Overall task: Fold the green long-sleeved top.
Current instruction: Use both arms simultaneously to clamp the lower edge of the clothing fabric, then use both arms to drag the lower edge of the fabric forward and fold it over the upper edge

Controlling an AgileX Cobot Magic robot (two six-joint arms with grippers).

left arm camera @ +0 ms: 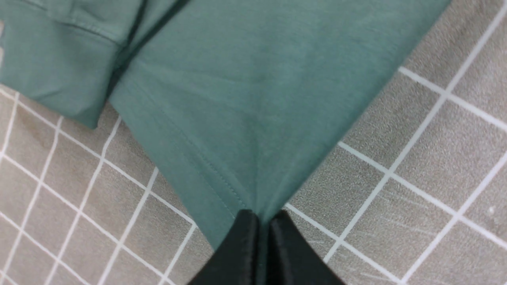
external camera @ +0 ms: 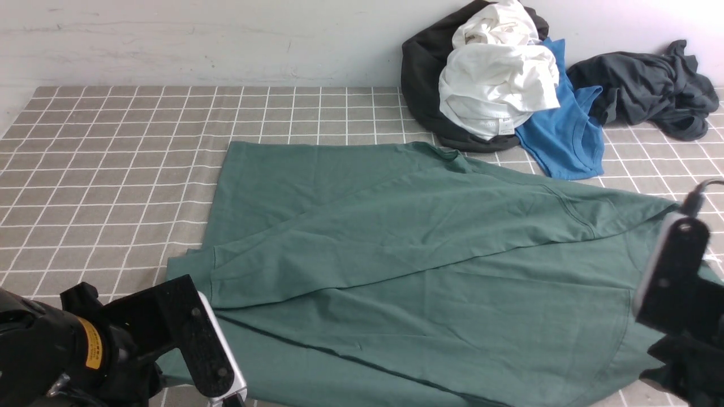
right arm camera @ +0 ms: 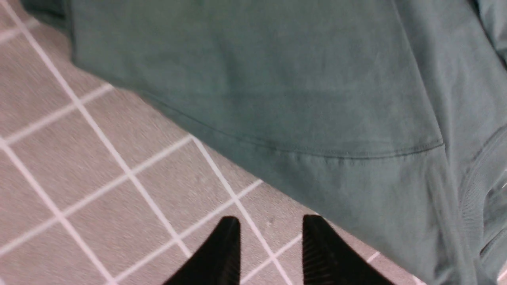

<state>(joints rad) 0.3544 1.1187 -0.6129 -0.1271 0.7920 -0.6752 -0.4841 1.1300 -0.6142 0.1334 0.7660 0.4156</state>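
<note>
Right, starting at the left tool (left arm camera: 264, 221): its jaws are pressed together on a corner of the green long-sleeved top (external camera: 430, 265), pinching the stitched hem so the cloth puckers into creases that fan away from the tips. Over on the other side, the right tool (right arm camera: 271, 237) has its jaws spread with nothing between them, only checked cloth showing in the gap, and it sits just beside the garment's near edge without touching it, close to a curved seam and the ribbed neckband (right arm camera: 475, 190). Moving outward, the top lies spread across the near half of the table (external camera: 113, 141), hem end toward the robot's left and neck end toward its right. One sleeve (external camera: 396, 237) is laid diagonally over the body, and its cuff (left arm camera: 51, 75) rests near the pinched corner. Where the other sleeve is, I can't tell. Further back against the wall sits a heap of other clothes: a white garment (external camera: 498, 85), a blue shirt (external camera: 565, 135) and a dark grey garment (external camera: 650, 90), all clear of the green one. By my reckoning this is early to middling: spreading and one sleeve look done, while the body remains open and flat, so the main folds are yet to come, and only one side is gripped for them.
</note>
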